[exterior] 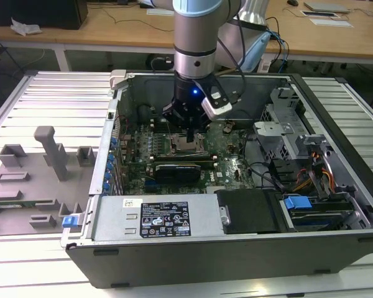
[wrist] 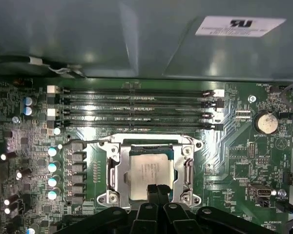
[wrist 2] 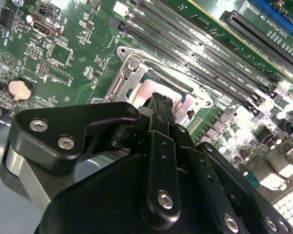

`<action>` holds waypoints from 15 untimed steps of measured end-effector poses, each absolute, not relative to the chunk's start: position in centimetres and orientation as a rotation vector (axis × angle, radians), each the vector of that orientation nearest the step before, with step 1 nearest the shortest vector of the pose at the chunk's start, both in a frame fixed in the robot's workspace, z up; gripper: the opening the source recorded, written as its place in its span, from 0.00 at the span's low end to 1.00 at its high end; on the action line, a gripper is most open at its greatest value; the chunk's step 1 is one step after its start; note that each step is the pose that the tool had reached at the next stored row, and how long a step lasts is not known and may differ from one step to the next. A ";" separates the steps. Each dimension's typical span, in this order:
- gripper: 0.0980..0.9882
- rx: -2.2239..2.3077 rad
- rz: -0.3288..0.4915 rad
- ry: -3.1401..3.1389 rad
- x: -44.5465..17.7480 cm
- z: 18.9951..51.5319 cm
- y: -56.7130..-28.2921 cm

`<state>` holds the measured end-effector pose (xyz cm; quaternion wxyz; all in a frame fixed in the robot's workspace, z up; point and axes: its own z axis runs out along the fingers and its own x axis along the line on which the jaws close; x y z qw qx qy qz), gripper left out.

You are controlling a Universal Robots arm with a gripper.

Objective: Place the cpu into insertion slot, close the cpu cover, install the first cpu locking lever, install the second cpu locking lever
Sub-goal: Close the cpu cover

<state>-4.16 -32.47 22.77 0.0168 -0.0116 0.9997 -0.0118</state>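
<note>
In the first wrist view the cpu [wrist: 150,168], a pale silvery square chip, lies in the insertion slot [wrist: 154,143]. The cpu cover [wrist: 118,168], a metal frame with a window, lies down flat around it. A thin wire lever [wrist: 90,141] runs along one side of the socket. My gripper [wrist: 156,189] is shut, with its two black fingertips pressed together and nothing between them, at the edge of the chip and frame. The second wrist view shows the gripper [wrist 2: 161,100] right over the cpu [wrist 2: 149,90] and cover [wrist 2: 132,68]. In the exterior view the gripper [exterior: 188,133] reaches down into the open computer case.
Long black memory slots [wrist: 136,105] run beside the socket. A row of capacitors [wrist: 52,165] and a coin battery [wrist: 266,122] flank it. A black graphics card [exterior: 177,169] sits just in front of the socket. A grey fixture tray [exterior: 25,180] lies at the exterior view's left.
</note>
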 end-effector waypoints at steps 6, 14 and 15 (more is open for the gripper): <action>0.01 -0.071 -0.028 3.098 -5.0 22.5 -32.5; 0.01 -0.111 -0.006 3.095 -7.3 21.7 -32.5; 0.01 -0.112 -0.005 3.095 -7.4 21.6 -32.5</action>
